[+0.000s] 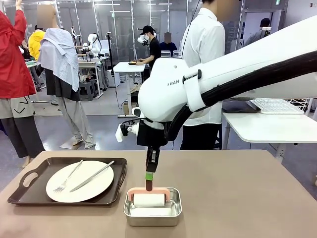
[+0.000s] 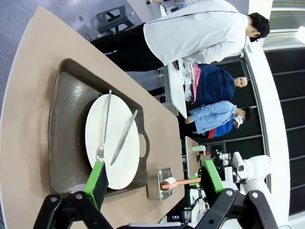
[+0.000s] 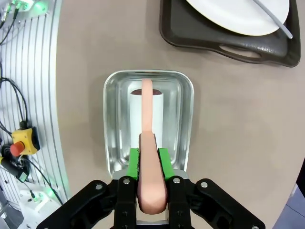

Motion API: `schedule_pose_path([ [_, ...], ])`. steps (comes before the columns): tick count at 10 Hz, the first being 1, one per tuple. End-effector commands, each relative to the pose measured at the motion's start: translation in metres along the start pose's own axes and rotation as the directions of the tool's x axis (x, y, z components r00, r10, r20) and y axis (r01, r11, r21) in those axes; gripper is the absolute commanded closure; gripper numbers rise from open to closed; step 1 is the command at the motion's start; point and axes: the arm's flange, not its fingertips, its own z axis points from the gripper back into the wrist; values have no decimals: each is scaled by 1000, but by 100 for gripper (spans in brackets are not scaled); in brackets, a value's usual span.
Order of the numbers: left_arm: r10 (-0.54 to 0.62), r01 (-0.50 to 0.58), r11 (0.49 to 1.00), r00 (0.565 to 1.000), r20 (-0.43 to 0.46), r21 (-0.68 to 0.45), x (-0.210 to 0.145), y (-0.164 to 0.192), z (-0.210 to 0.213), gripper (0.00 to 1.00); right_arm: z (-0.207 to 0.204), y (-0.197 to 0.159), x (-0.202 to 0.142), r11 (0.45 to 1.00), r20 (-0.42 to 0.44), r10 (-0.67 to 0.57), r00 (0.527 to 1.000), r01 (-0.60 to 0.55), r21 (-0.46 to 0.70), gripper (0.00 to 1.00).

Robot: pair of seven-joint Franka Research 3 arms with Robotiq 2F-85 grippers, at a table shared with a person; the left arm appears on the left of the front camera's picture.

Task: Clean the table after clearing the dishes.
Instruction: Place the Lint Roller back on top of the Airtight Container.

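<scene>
Right tool (image 3: 149,160) pointed straight down, clamped on the smooth pink handle (image 3: 147,109) of a white cylindrical roller (image 1: 148,200) lying in a shiny rectangular steel pan (image 3: 183,124). Its white arm (image 1: 247,64) bore the letters "FRAN". Left tool (image 2: 153,175) stood wide open and empty. One round white plate (image 1: 99,186), with fork (image 1: 69,177) and knife (image 1: 92,176), sat on a dark brown handled tray (image 1: 118,178) at the left of the matte taupe surface (image 1: 237,198).

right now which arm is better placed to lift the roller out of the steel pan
Right: the right hand is shut on the pink-handled white roller in the rectangular steel pan. The open left hand faces the round white plate instead.
</scene>
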Motion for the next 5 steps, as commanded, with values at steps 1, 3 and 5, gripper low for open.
schedule_pose_path([
  [1,-2,2,1000,1000,1,-15,0,-1,2,0,-2,-8,12,1000,-30,-1,1000,2,17,79],
  [3,-2,2,1000,1000,1,-15,0,-1,2,0,-17,-24,9,999,-66,-18,998,21,44,79],
  [5,-2,2,1000,1000,1,-15,0,-1,2,0,-26,-34,2,999,-64,-24,998,26,31,79],
])
